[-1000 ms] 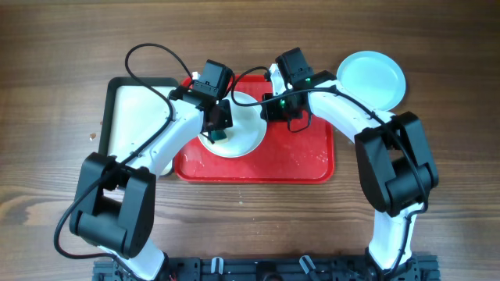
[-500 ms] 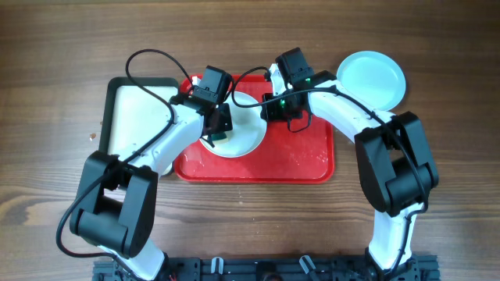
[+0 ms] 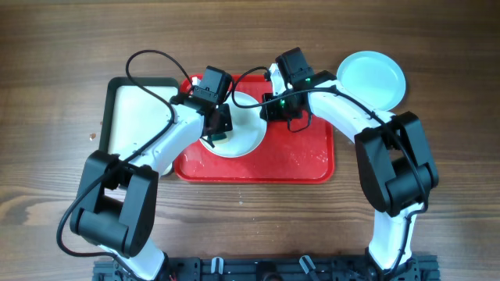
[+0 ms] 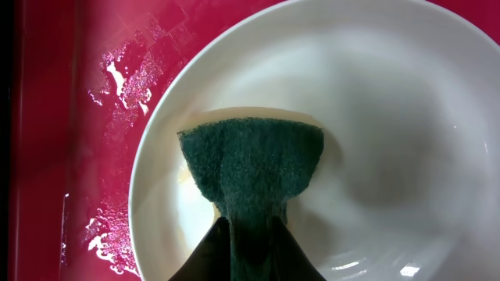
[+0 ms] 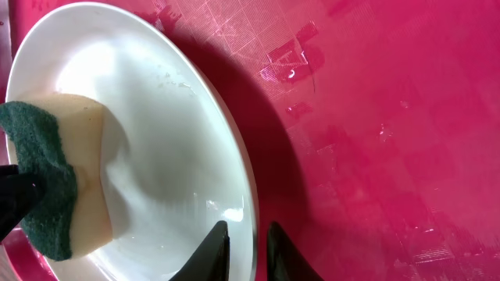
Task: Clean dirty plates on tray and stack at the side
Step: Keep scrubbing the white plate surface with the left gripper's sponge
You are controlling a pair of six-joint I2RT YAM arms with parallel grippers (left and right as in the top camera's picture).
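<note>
Sponge (image 4: 250, 176) pinched in left tool (image 4: 248, 243) presses, green side up, into white plate (image 4: 391, 117) on red tray (image 5: 391, 117); right tool (image 5: 248, 243) clamps plate's rim.

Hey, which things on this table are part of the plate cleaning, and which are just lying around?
In the job: white plate, sponge, red tray, light-blue plate.
Lying about: black-rimmed tray.

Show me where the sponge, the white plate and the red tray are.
sponge (image 4: 250, 168), left wrist view, middle of its green scrubbing face.
white plate (image 4: 391, 133), left wrist view, bare inner surface.
red tray (image 4: 70, 125), left wrist view, wet bare floor beside the plate.
</note>
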